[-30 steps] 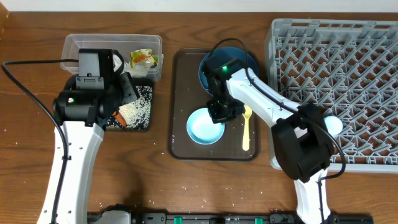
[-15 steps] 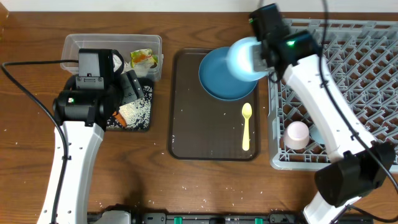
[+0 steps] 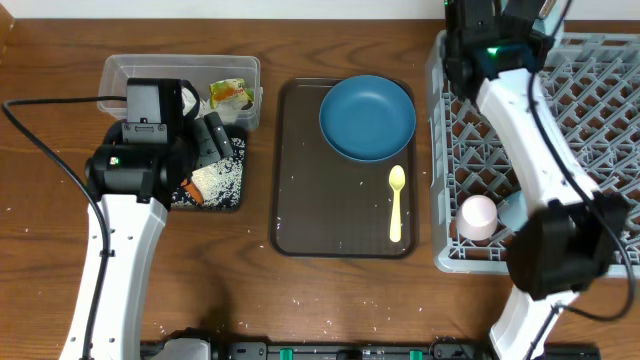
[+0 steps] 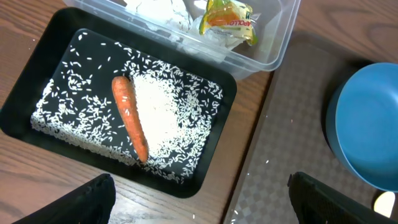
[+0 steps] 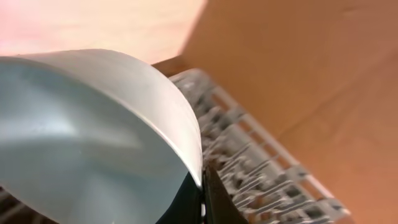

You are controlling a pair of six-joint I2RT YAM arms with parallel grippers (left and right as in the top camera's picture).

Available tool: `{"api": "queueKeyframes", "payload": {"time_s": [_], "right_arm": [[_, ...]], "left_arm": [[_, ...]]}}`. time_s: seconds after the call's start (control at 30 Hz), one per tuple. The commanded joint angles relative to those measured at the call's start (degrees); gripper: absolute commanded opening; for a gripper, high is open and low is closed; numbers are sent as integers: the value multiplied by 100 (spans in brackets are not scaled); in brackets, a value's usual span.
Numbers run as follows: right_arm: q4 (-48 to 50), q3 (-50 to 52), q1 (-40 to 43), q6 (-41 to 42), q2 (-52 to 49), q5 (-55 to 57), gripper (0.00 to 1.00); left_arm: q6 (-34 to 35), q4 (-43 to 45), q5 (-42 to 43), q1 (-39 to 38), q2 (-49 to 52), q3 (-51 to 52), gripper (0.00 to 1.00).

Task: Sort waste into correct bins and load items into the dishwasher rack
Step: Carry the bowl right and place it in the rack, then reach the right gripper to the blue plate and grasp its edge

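My right gripper [image 5: 203, 186] is shut on the rim of the pale blue bowl [image 5: 93, 137], holding it tilted over the grey dishwasher rack [image 5: 249, 158] at its far left corner [image 3: 455, 60]. Only part of the bowl shows in the overhead view. The dark-blue plate [image 3: 367, 117] and yellow spoon [image 3: 397, 203] lie on the brown serving tray [image 3: 320, 200]. A pink cup [image 3: 478, 215] sits in the rack. My left gripper [image 4: 202, 205] is open and empty above the black tray [image 4: 217, 177], which holds the carrot [image 4: 129, 118] and rice [image 4: 165, 106].
The clear tub [image 3: 180, 75] behind the black tray holds white napkins and the green-yellow wrapper [image 4: 229, 15]. A blue cup [image 3: 510, 212] is partly hidden beside the pink one. Loose rice grains dot the table front [image 3: 300, 298].
My right arm lifted the pale blue bowl off the brown tray and carried it up and right to the rack's far left corner. The left arm has not moved.
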State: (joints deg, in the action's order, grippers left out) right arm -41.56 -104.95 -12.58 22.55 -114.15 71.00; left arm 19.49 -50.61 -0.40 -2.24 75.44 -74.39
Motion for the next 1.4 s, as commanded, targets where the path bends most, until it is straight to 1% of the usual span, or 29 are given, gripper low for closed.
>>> {"api": "queueKeyframes", "payload": {"time_s": [0.0, 0.17, 0.33, 0.47, 0.77, 0.8, 1.07, 1.1, 1.13, 1.17, 1.2, 1.23, 1.27, 1.37], "right_arm": [[111, 7, 133, -46, -570, 1700, 1], [105, 7, 76, -144, -1198, 1919, 1], [190, 7, 4, -138, -1530, 1965, 1], [212, 7, -59, -140, -1591, 1757, 1], [90, 7, -142, -354, -1596, 507, 1], [72, 7, -160, -354, -1596, 490, 1], [-330, 7, -479, -505, -1596, 481, 2], [-380, 7, -527, -505, -1596, 483, 10], [-428, 7, -581, -505, -1593, 485, 20], [-459, 7, -629, -507, -1596, 483, 36], [-487, 7, -686, -507, -1596, 483, 48], [-514, 7, -739, -507, -1596, 483, 56], [-520, 7, -796, -538, -1593, 481, 59], [-472, 4, -935, -551, -1589, 476, 64]], "left_arm": [[-28, -13, -28, 24, 33, 39, 92], [-28, -13, -28, 24, 33, 39, 92], [-28, -13, -28, 24, 33, 39, 92], [-28, -13, -28, 24, 33, 39, 93], [-28, -13, -28, 24, 33, 39, 94], [-28, -13, -28, 24, 33, 39, 99], [-28, -13, -28, 24, 33, 39, 99], [-28, -13, -28, 24, 33, 39, 99], [-28, -13, -28, 24, 33, 39, 98], [-28, -13, -28, 24, 33, 39, 98], [-28, -13, -28, 24, 33, 39, 98], [-28, -13, -28, 24, 33, 39, 98], [-28, -13, -28, 24, 33, 39, 98], [-28, -13, -28, 24, 33, 39, 98]]}}
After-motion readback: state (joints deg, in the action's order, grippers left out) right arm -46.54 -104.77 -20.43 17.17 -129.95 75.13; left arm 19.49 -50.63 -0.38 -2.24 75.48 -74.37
